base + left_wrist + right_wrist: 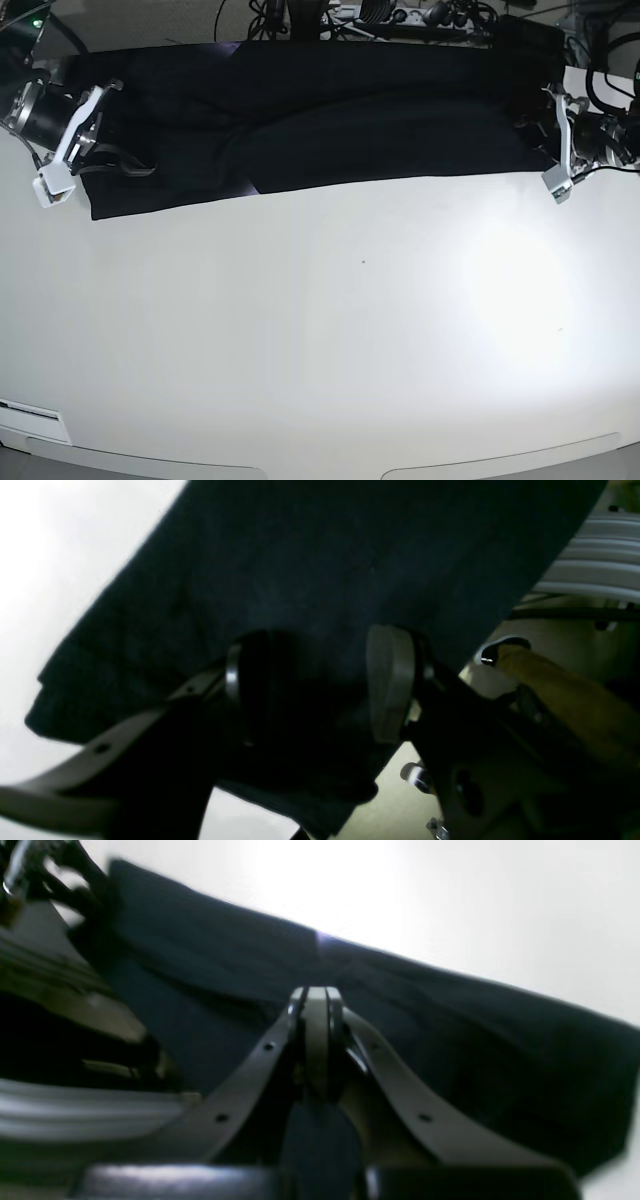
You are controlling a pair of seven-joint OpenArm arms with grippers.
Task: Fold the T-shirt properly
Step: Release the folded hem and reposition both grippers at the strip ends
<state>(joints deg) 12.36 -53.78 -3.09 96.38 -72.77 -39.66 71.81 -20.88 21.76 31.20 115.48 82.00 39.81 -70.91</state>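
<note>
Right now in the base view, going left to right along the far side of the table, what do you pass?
Right gripper → T-shirt, stretched in a long band across the table → left gripper.

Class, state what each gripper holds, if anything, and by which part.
The right gripper is shut above one end of the T-shirt, holding nothing. The left gripper stands open around the other end, gripping nothing.
</note>
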